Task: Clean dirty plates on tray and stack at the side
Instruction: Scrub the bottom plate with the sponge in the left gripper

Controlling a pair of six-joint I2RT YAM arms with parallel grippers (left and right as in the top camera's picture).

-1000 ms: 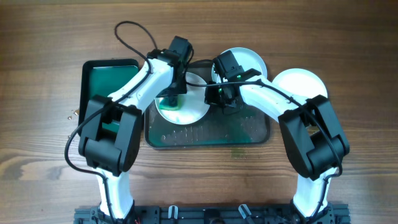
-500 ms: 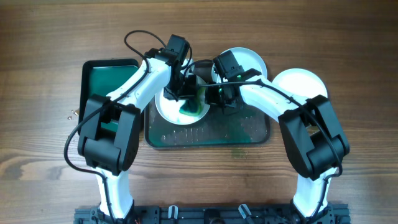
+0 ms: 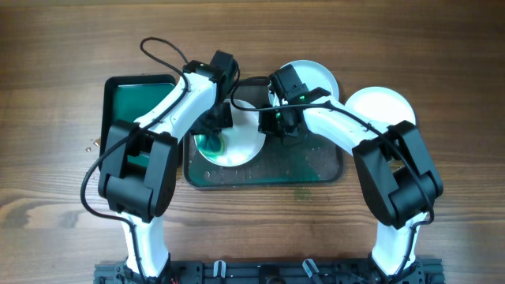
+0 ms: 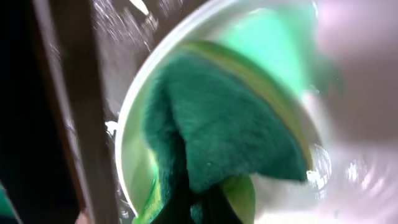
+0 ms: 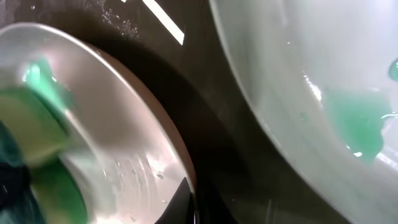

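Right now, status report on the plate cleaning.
Left gripper holds sponge on plate in tray. Right gripper at plate rim, grip unclear. Another smeared plate beside it.

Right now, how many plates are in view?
3 plates: one on the tray under the sponge, one at the tray's far edge, one on the table beside it, both partly hidden by the right arm.

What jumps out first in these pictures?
Two white arms meet over a dark tray mid-table. The left tool presses a green sponge into a white plate on the tray; another white plate lies on the wood to the right.
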